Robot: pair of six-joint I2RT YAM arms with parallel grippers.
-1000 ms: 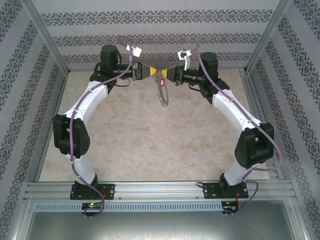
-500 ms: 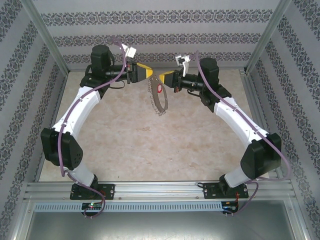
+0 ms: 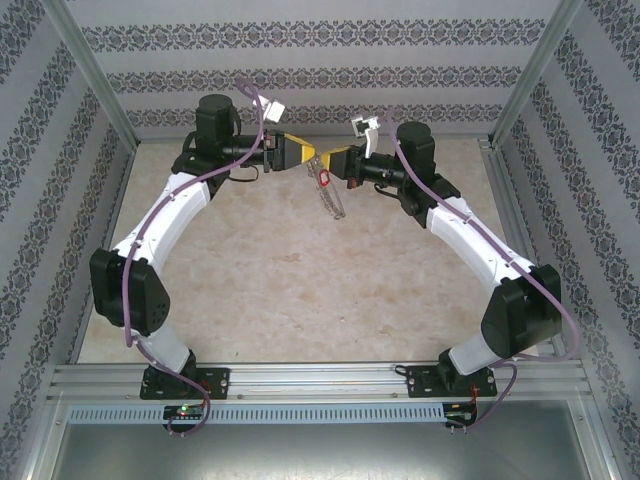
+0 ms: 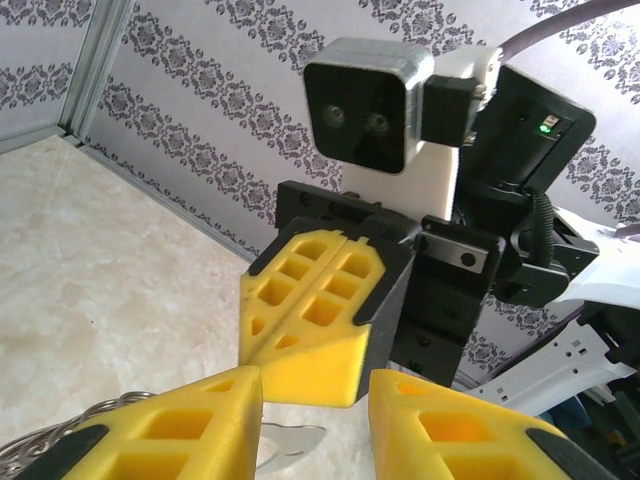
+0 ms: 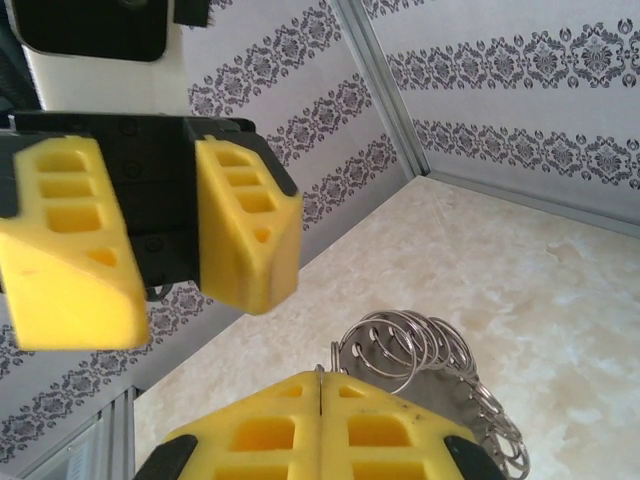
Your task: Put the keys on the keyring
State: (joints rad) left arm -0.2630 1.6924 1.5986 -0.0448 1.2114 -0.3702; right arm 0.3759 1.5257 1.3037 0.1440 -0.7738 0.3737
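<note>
From above, the keyring (image 3: 333,200) is seen dangling over the table (image 3: 300,290), clamped in the right gripper (image 3: 330,163). The red key (image 3: 324,180) is spotted near its top, with the left gripper (image 3: 308,158) just beside.

In the left wrist view, the left gripper's jaws are held apart.

In the right wrist view, the right gripper's jaws are pressed together on the rings.

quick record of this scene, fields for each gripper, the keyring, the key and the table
left: left gripper open, raised above the table, facing the other gripper
right: right gripper shut on the keyring
ring: large silvery flat keyring strung with small metal rings, hanging off the table
key: tiny red-headed key seen against the hanging loop; threading cannot be told
surface: beige marbled table
</note>
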